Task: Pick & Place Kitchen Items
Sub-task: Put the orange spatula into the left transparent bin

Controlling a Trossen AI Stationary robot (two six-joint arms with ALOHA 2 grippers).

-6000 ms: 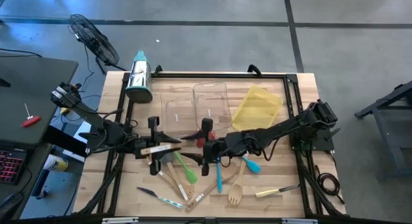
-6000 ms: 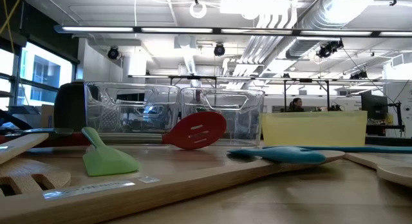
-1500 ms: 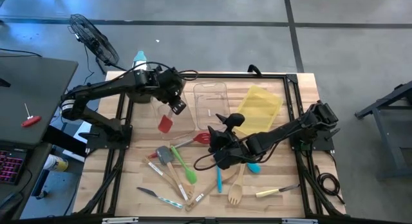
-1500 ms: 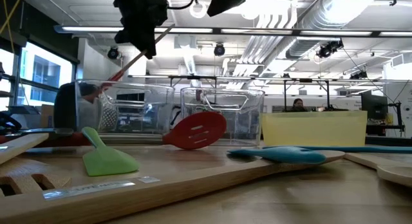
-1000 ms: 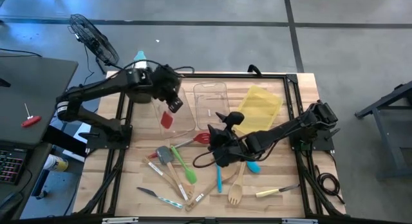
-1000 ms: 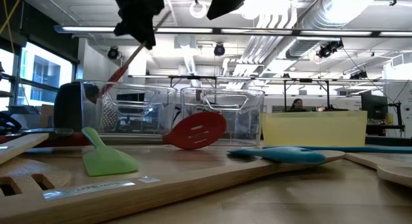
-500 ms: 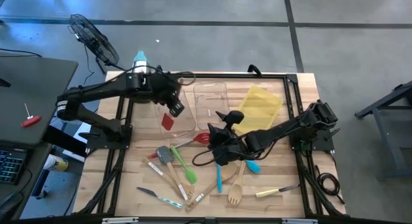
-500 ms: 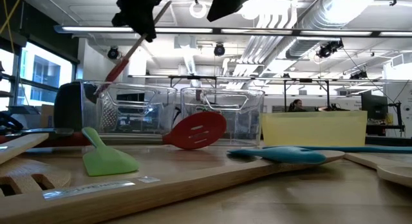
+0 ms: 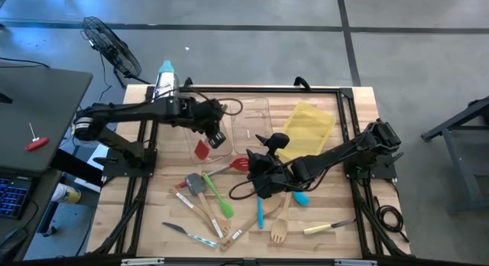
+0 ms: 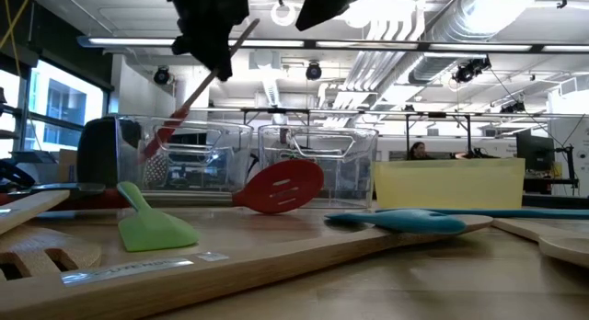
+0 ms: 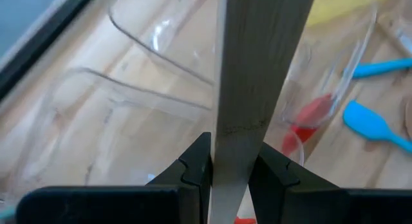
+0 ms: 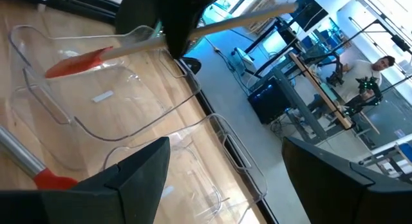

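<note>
The left jaws (image 9: 215,136) are pinched on the pale wooden handle of a red spatula (image 9: 201,150); the left wrist view shows the two dark fingers (image 11: 196,165) pressed against either side of the handle. The spatula hangs tilted, its red blade low inside the nearer clear bin (image 9: 205,122), which the right wrist view shows from the side. The right jaws (image 9: 265,147) stand wide and hold nothing, hovering above the bench just beside the bins, over the red slotted spatula (image 9: 239,164) that lies there.

Across the wooden bench (image 9: 344,235) the other utensils lie scattered near the front: a green spatula (image 9: 222,205), a grey spatula (image 9: 196,183), a teal spatula (image 9: 299,196), a wooden fork (image 9: 280,229) and a pale-handled knife (image 9: 325,228). A second clear bin (image 9: 250,113) stands beside the first, with a yellow bin (image 9: 306,127) next to it and a steel cylinder with a teal cap (image 9: 163,84) at the far left corner.

In the low view the room behind has ducting overhead and a person at a distant desk. How far the red blade sits above the bin floor cannot be made out.
</note>
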